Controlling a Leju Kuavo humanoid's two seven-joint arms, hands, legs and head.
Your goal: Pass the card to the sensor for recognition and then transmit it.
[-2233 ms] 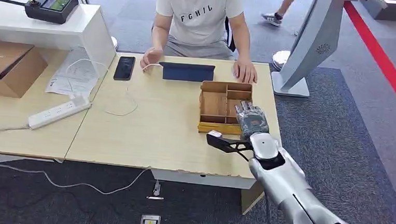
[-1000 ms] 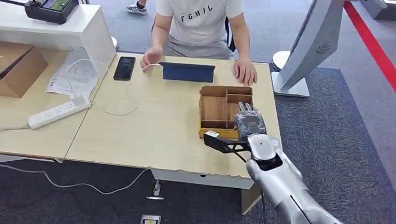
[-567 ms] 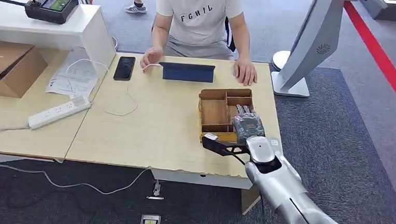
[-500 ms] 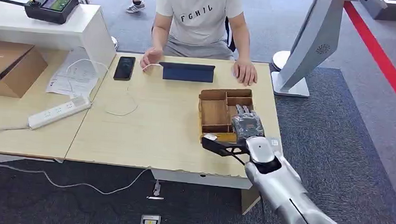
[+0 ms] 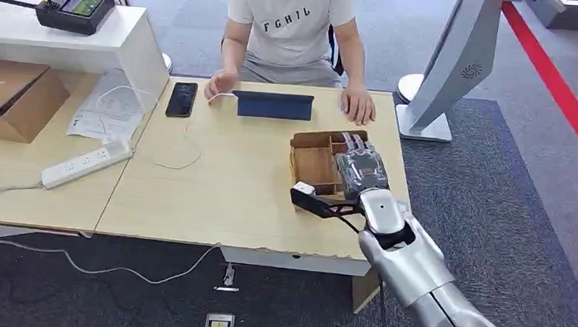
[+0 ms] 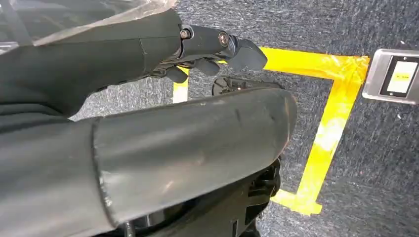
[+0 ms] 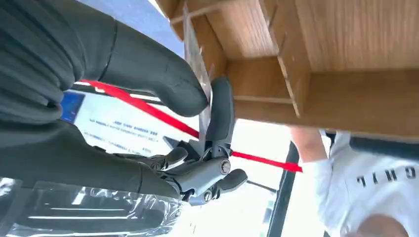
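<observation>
R hand (image 5: pixel 359 170) pinches card (image 7: pixel 196 64) thumb-to-finger over wooden tray (image 5: pixel 310 165) at table's (image 5: pixel 216 197) right edge, lifting it for sensor scan.

Matt wooden tray (image 5: pixel 310 162) on a smooth pale wood-look table (image 5: pixel 232 175).

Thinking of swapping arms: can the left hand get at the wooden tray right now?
Probably not. The left hand hangs low over the carpet, while the wooden tray sits on the table's right side, with the right hand over it, pinching a card.
</observation>
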